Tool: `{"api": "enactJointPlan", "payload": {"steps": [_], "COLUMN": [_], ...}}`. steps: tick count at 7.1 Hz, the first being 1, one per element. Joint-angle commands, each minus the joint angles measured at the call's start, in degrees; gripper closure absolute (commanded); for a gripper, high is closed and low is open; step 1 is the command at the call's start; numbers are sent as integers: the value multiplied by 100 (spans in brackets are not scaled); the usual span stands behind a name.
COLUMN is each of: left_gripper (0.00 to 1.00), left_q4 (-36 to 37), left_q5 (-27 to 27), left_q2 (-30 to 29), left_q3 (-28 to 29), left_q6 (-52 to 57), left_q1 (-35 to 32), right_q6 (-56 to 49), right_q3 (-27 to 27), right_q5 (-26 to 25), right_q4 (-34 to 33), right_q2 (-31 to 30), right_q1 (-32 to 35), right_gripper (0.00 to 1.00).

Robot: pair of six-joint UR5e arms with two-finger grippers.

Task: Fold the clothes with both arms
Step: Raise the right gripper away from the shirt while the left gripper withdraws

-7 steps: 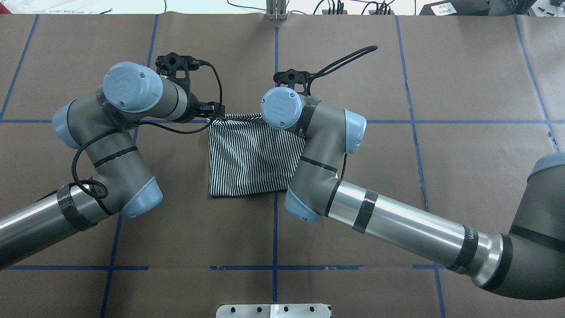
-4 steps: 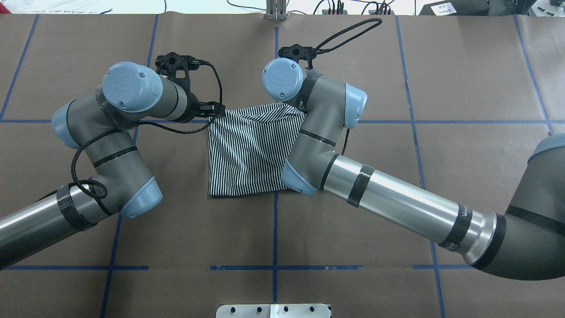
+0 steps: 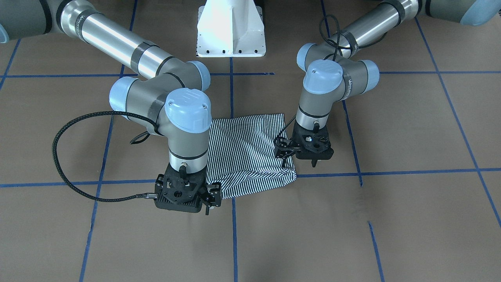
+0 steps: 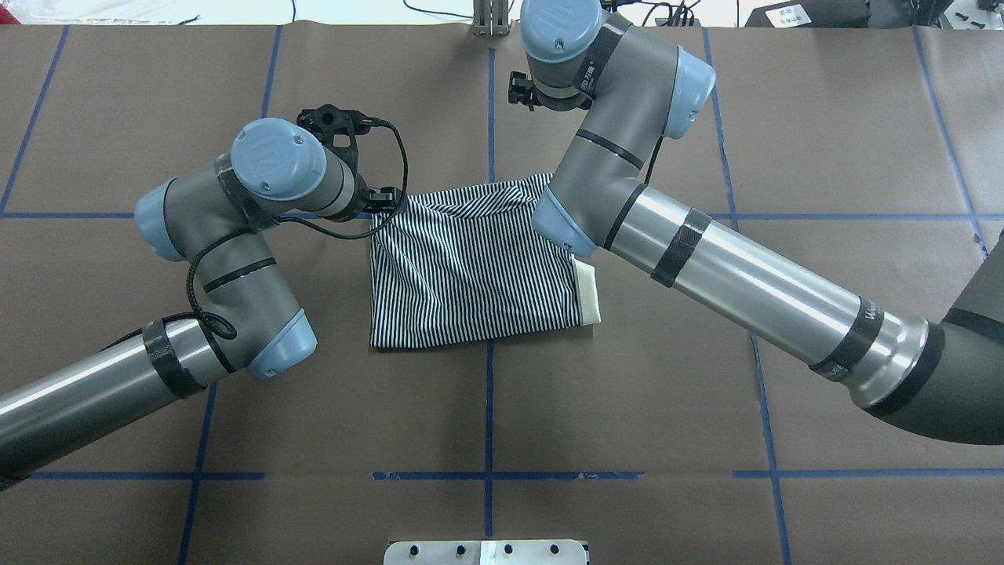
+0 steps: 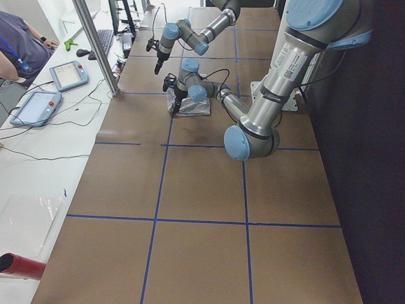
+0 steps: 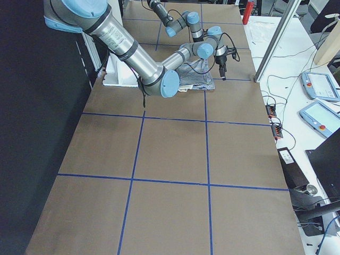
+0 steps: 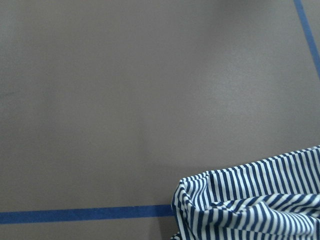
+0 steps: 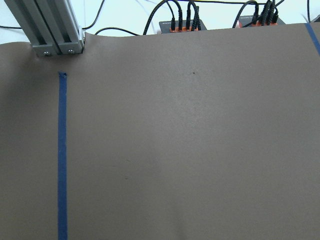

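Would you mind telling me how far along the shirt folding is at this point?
Done: the polo shirt lies folded into a compact rectangle, cream collar peeking out at one side. In hand: the left end effector is beside its rumpled far corner, grip unclear; the right end effector hangs clear of the cloth. Left: probably smoothing that corner, maybe one more fold, then withdrawing.
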Motion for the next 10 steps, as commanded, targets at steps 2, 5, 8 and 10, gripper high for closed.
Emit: {"api": "enactJointPlan", "payload": {"steps": [2, 5, 8, 10], "left_gripper": [0, 0, 0, 0], "left_q4": [-56, -56, -195, -214], "left_q5": [86, 341, -444, -810], "left_q2": [-224, -198, -111, 13], "left_q3": [561, 791, 389, 132], "left_q6": [84, 503, 1496, 1719], "left_q1": [-14, -162, -847, -999], "right_q6": [-33, -33, 80, 499], "right_q3": [304, 374, 1292, 2530], "right_q5": [35, 35, 384, 256], "right_q4": [8, 9, -114, -1032], "right_q2": [-247, -326, -746, -1106], "right_q1": [6, -3, -125, -772], "right_gripper": [0, 0, 0, 0]}}
